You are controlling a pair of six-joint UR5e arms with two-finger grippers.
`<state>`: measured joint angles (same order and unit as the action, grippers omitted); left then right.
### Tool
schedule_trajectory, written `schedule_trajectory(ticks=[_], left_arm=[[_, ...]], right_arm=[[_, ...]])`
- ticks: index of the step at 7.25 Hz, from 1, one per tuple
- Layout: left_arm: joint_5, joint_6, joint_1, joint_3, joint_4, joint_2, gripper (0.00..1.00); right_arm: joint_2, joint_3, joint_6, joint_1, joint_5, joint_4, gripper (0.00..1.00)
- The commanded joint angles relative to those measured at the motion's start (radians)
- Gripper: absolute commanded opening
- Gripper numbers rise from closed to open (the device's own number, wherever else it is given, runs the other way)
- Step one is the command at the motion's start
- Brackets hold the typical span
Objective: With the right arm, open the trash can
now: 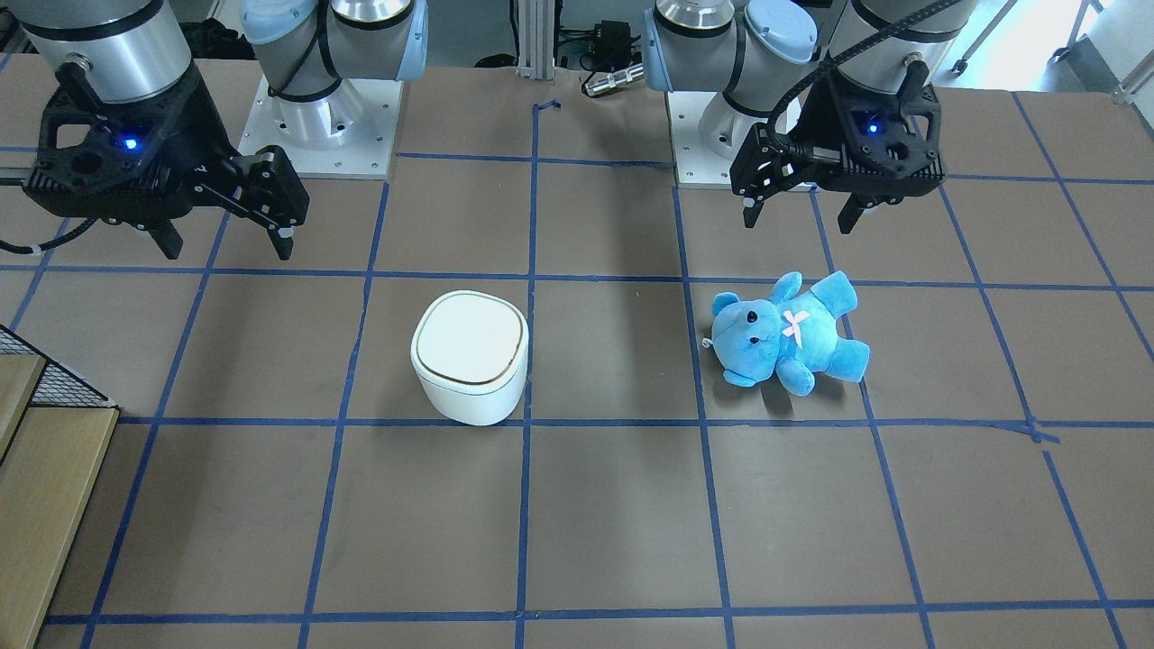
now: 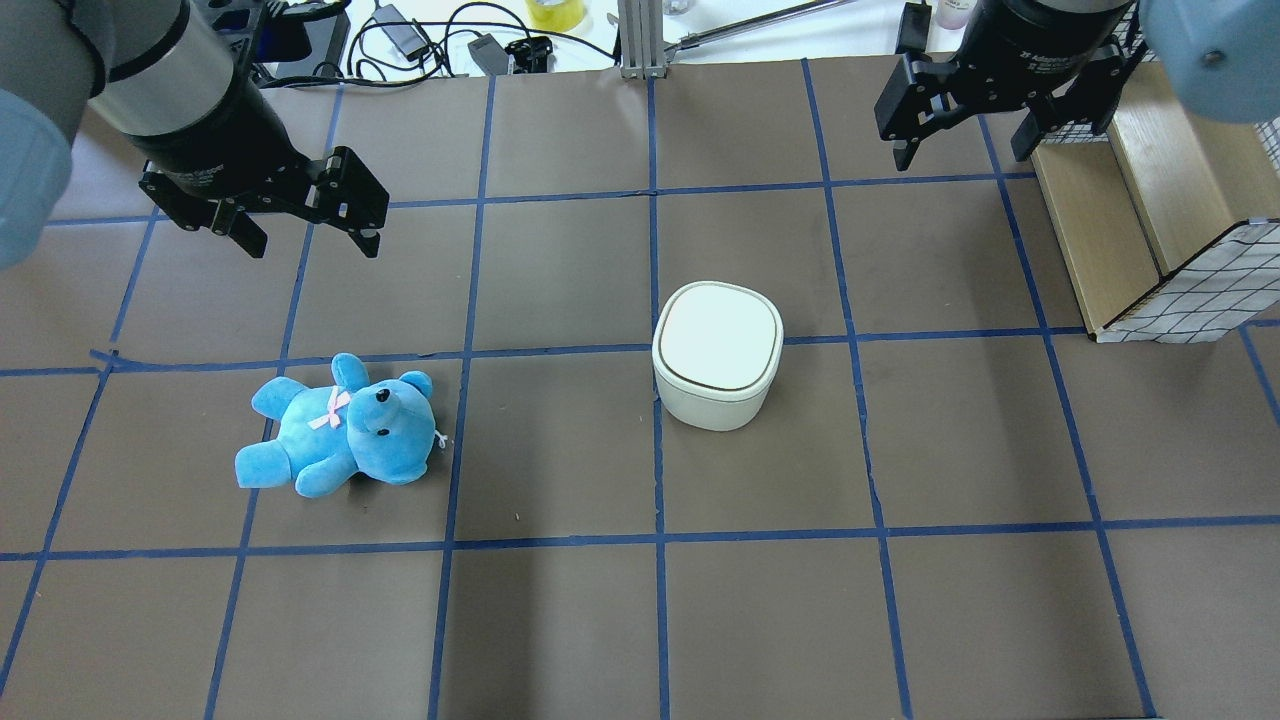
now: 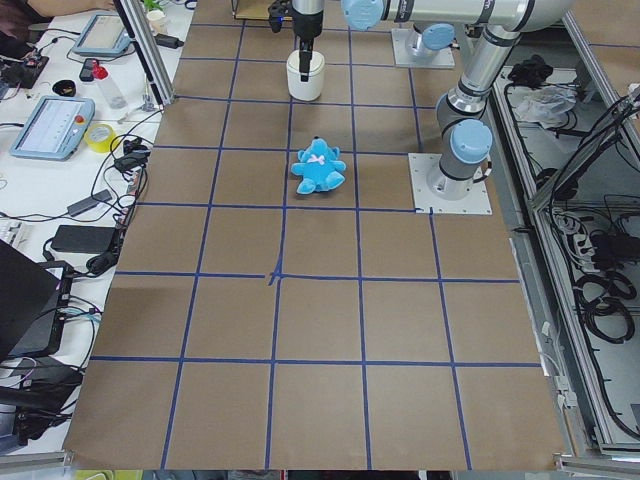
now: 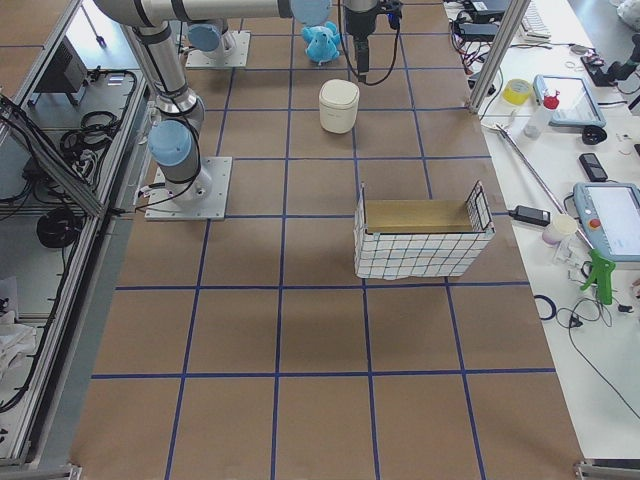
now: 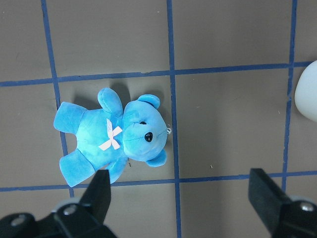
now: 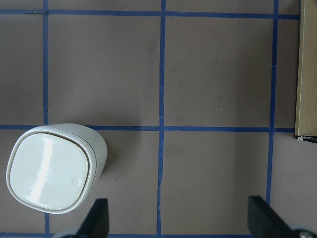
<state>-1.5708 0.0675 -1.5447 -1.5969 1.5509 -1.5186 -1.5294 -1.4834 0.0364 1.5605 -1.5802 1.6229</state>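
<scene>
Fingers (image 6: pixel 97 218) of right gripper (image 6: pixel 178 201) sit closest to the lens in its wrist view, spread wide & gripping nothing. Wrist of right arm (image 1: pixel 108 54) is vertical w/ fingers pointing straight down, hovering high over tabletop (image 2: pixel 560 620), touching nothing.

Approx. mid-table stands the trash can (image 2: pixel 715 405), upright & well away from every edge & corner. Its lid (image 2: pixel 717 330) lies flat & shut, w/ a thin dark line round it. Right gripper hangs off to the can's side toward the table's right end, btwn can & basket (image 2: pixel 1180 290), apart from both.

That basket is wire-grid w/ a wood-coloured box inside, further toward the right end. On the can's other side, toward the left end, blue bear (image 2: pixel 340 435) lies on its back, well apart from the can. Above the table near the bear hovers left gripper (image 2: pixel 312 245), also pointing down, fingers wide & holding nothing. The bear shows beneath it in the left wrist view.

Count: 1 trash can, 1 bear, 1 basket, 2 arms, 2 grippers. Blue tape lines (image 2: pixel 655 200) grid the brown top.
</scene>
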Motion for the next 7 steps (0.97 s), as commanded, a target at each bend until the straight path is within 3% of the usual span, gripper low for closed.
schedule_trajectory(ticks=[1,7], left_arm=[[0.000,0.000,0.000,0.000,0.000,0.002,1.00],[0.000,0.000,0.000,0.000,0.000,0.000,1.00]], right_arm=[[0.000,-0.002,-0.001,0.001,0.011,-0.003,1.00],[-0.003,0.000,-0.032,0.004,0.046,-0.009,1.00]])
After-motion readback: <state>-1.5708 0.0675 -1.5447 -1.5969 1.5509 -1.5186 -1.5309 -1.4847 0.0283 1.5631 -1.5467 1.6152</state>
